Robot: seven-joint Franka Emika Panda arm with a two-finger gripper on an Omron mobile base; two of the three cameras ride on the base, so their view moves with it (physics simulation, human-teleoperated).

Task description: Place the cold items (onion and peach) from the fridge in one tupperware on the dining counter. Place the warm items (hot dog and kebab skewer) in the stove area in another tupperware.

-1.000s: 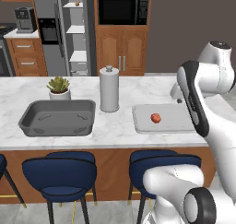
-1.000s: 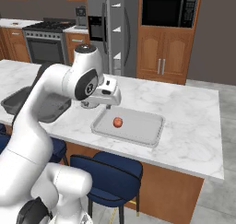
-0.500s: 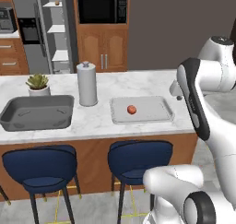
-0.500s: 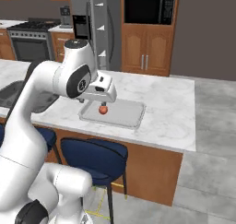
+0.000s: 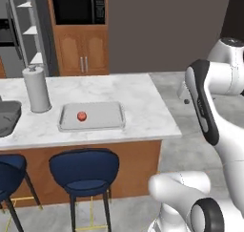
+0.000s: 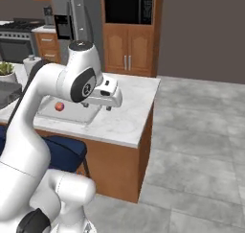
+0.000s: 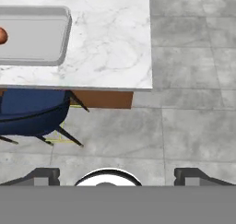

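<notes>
My gripper is spread fully wide and carries nothing; in the hand view its two dark tips stand far apart over the grey floor, just past the corner of the marble dining counter. One cold item, a small round reddish fruit that I take for the peach, lies alone in the shallow grey tupperware on that counter, near the paper towel roll. The onion, hot dog and kebab skewer I cannot find here, so I judge the step in hand is travelling off to fetch the next one.

To do it well I keep my arm tucked above the counter edge while the base drives, so my elbow clears the blue stools and the counter corner, and I leave the jaws wide for the next pick. I should head for the fridge side if the onion is next.

Against the earlier frames, the base has carried both cameras rightward: the dark grey pan and plant have slid out on the left, and bare floor has opened up on the right. The peach sits in the same spot in its container.
</notes>
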